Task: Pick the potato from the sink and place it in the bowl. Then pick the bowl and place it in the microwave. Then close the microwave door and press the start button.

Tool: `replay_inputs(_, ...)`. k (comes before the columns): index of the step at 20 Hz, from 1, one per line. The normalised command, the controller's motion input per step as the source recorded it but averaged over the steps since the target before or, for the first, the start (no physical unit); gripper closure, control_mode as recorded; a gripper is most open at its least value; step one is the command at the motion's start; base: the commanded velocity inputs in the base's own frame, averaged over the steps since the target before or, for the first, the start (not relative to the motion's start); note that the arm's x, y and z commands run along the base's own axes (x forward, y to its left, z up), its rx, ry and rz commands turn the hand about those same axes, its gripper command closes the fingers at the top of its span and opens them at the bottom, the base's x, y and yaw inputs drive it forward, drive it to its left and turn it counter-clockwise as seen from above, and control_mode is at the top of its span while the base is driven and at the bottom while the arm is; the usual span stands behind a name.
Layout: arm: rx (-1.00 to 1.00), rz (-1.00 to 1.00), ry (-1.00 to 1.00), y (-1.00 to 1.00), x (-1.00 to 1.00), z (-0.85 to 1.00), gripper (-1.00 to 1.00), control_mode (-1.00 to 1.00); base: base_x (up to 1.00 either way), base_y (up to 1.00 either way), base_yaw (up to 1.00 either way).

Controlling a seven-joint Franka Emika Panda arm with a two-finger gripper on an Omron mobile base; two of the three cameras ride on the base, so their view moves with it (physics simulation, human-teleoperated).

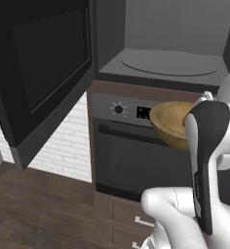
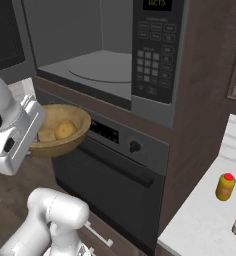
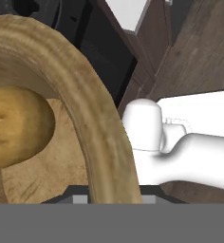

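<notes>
The round, shallow tan-brown wooden bowl (image 2: 60,131) hangs in the air in front of the knobbed dark oven (image 2: 115,185), just below the open cavity of the built-in dark grey microwave (image 2: 90,60), with the small yellowish-brown oval potato (image 2: 65,129) lying loose inside it. The gripper (image 2: 37,135) has the bowl by its near rim: in the hand view the thick wooden rim (image 3: 92,137) runs straight down between the fingers, so they are clenched on that rim, one side inside and one outside. The bowl looks stiff and fairly light, but held at one edge it will want to sag away from the hand, and the smooth wood may slip if it is jolted; the potato can roll, so the bowl is best kept level. The rim is the only sensible place to grip, and it is thick enough to take the squeeze. The bowl sits lower than the microwave floor, so my guess is it must rise to clear the cavity's front lip above the oven's control strip before going in over the round turntable plate (image 1: 168,62). The cavity looks wide with room to spare. The wide black microwave door (image 1: 41,73) stands swung open on the left, and the keypad panel (image 2: 152,55) bounds the right side.
</notes>
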Motion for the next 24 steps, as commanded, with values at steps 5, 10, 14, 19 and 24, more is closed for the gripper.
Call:
replay_inputs(5, 0.00, 0.00, -0.09, 0.00, -0.24, 0.56, 1.00, -1.00, 0.00, 0.00, 0.00)
replay_inputs(10, 0.00, 0.00, -0.19, 0.00, -0.19, 0.71, 1.00, -1.00, 0.00, 0.00, 0.00)
replay_inputs(14, 0.00, 0.00, -0.06, -0.02, 0.10, 0.57, 1.00, -1.00, 0.00, 0.00, 0.00)
replay_inputs(19, 0.00, 0.00, -0.09, -0.06, 0.47, 0.41, 1.00, -1.00, 0.00, 0.00, 0.00)
replay_inputs(24, 0.00, 0.00, -0.08, -0.06, 0.57, 0.39, 1.00, -1.00, 0.00, 0.00, 0.00)
